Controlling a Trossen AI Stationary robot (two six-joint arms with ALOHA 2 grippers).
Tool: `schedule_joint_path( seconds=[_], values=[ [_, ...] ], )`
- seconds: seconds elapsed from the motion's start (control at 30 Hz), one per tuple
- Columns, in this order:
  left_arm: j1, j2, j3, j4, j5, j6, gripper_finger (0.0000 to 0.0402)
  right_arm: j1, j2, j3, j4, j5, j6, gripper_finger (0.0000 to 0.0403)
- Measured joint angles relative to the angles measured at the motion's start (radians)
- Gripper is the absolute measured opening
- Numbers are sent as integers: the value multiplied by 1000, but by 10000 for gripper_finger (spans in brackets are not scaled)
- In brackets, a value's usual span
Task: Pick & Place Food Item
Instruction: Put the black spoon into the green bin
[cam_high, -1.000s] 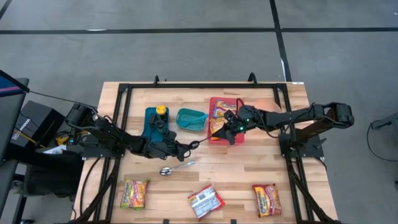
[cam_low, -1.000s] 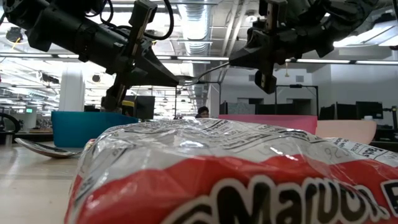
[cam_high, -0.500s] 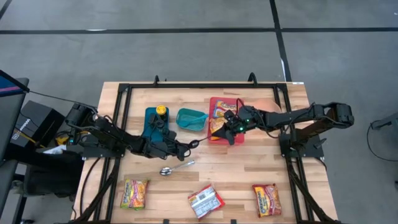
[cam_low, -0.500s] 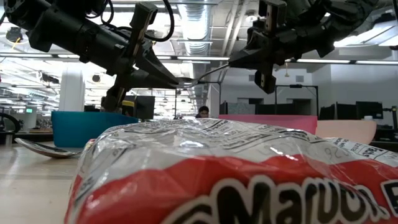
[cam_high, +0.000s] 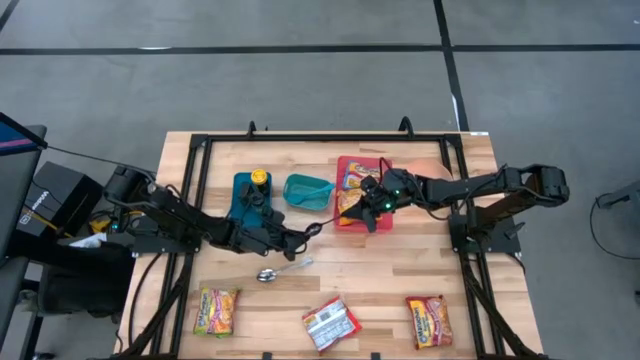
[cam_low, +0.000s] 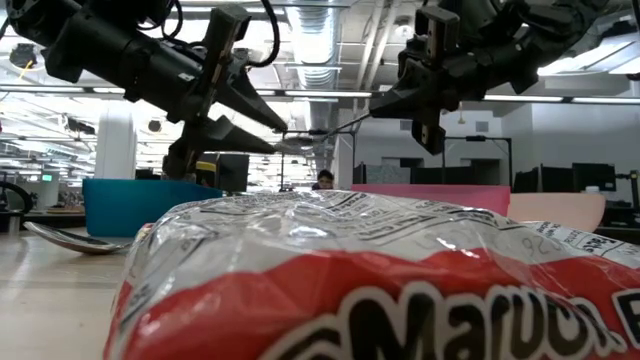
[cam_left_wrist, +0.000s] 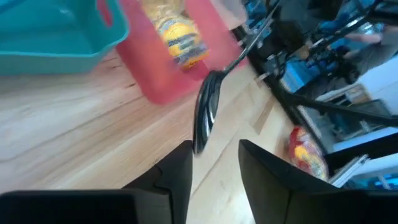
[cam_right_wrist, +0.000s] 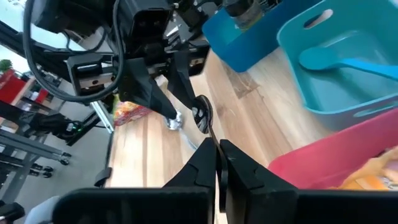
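Note:
A metal spoon (cam_high: 322, 228) hangs in the air between my two grippers, over the table's middle. My right gripper (cam_high: 352, 212) is shut on its handle, over the red tray (cam_high: 375, 222). My left gripper (cam_high: 303, 236) is open. Its fingers stand above and below the spoon's bowl (cam_low: 299, 145), which also shows in the left wrist view (cam_left_wrist: 205, 115). I cannot tell whether they touch it. A noodle packet (cam_high: 355, 182) lies in the red tray. My right gripper pinches the spoon's handle near its free end (cam_right_wrist: 213, 142) between its two fingers (cam_right_wrist: 239, 167). The fingers come roughly level from the table's right and lie along the handle. The spoon is lifted clear and sticks out toward my left gripper, bowl (cam_right_wrist: 201, 116) foremost.
A teal bin (cam_high: 307, 190) and a blue bin (cam_high: 243, 200) with a yellow-capped bottle (cam_high: 259, 177) stand left of the red tray. A second spoon (cam_high: 281, 270) lies on the table. Three food packets (cam_high: 217, 310) (cam_high: 331, 323) (cam_high: 428, 320) lie along the near edge.
My left gripper has opened and let go of the spoon's bowl; its fingers now stand apart around it. My right gripper has kept its hold on the handle, and the spoon has stayed lifted in about the same place.

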Motion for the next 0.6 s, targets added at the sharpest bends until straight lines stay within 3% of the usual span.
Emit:
schedule_joint_path(
  seconds=[0.3,0.6],
  values=[
    [-4,-124,0,-168,6,0,131,-34,-53,-1,-43,14,-23,0],
    [-33,-154,0,-146,1,121,131,-107,-115,-1,-50,9,-38,0]
  ],
)
